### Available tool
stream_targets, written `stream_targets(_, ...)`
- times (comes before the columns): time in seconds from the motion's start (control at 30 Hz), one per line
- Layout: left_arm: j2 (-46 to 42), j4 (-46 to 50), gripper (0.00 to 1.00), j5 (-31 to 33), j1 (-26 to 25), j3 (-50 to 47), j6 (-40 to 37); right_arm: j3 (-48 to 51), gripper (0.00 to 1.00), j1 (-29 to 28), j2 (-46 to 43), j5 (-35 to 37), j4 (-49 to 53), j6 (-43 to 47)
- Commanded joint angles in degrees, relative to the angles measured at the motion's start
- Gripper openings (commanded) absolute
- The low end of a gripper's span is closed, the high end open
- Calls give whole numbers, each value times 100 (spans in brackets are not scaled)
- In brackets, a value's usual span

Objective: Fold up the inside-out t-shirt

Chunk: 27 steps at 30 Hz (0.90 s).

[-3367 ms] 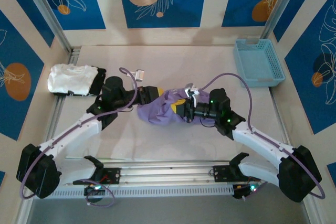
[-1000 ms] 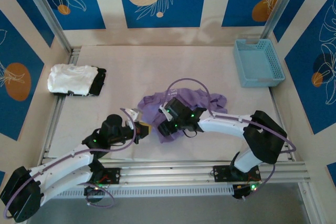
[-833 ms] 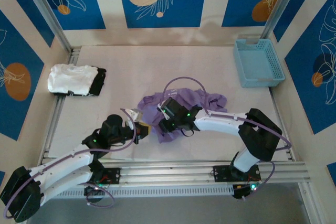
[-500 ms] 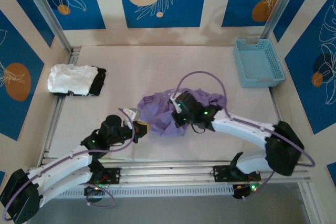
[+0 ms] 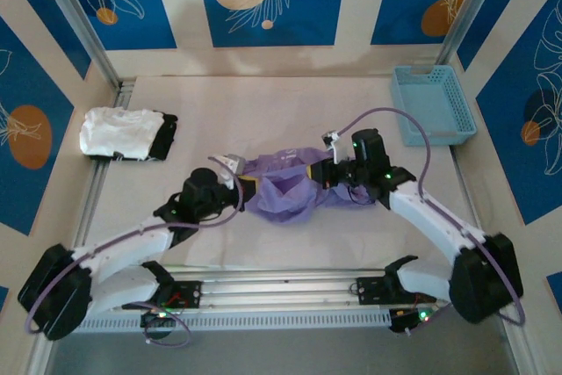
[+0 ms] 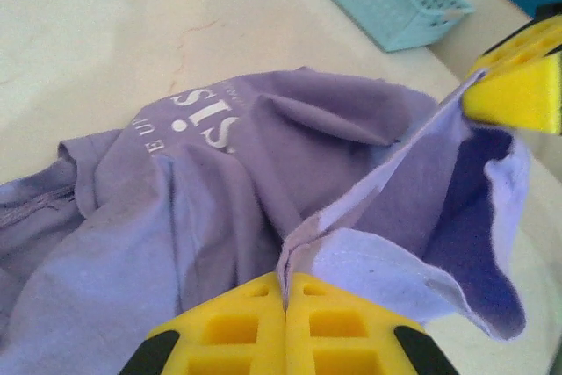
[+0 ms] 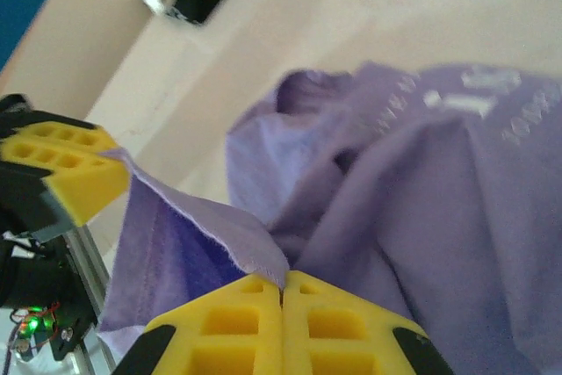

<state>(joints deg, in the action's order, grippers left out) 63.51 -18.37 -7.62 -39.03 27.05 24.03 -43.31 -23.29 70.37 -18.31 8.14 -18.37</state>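
- Pulling away from its partner, the right end effector [image 5: 327, 173] had swung from the near-left part of the garment out to the right. Its jaws, parted a second before, were now shut on a fold of the inside-out t-shirt [image 5: 285, 189].
- The left end effector [image 5: 241, 191] stayed clamped on the same edge. It had lifted away from the near rail toward the middle of the bench [image 5: 263, 111].
- What had been a loose heap was now drawn into a band between the two grips. I judged this an opening-out step, with the edge found and spread but no fold yet made.
- The shirt lay mid-bench, well apart from the blue basket [image 5: 432, 103] and the white garment [image 5: 118, 133].
- Its long axis ran left to right, from one grip to the other.
- The held edge gaped like a mouth, darker inside, and white lettering [image 6: 189, 111] showed on the bunched cloth beyond.
- Where the collar pointed I could not tell.
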Motion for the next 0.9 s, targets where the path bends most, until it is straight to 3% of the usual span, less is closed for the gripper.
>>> stream_targets(0.0,488,-239,0,-205,188,207,-65,-283,2,152,919,-139,-92,-449)
stream_targets(0.2,951,-338,0,-515,457,374,-59,-973,10,221,1964,308,298,-132)
stream_targets(0.47,1015,-309,0,-648,530,359,-65,-929,29,90,1297,1050,917,448)
stream_targets(0.63,981,-281,0,-696,541,365,-66,-871,33,-535,920,1816,1211,857)
stream_targets(0.87,983,-261,0,-730,556,387,-57,-1294,35,-1327,1394,3163,1739,1345)
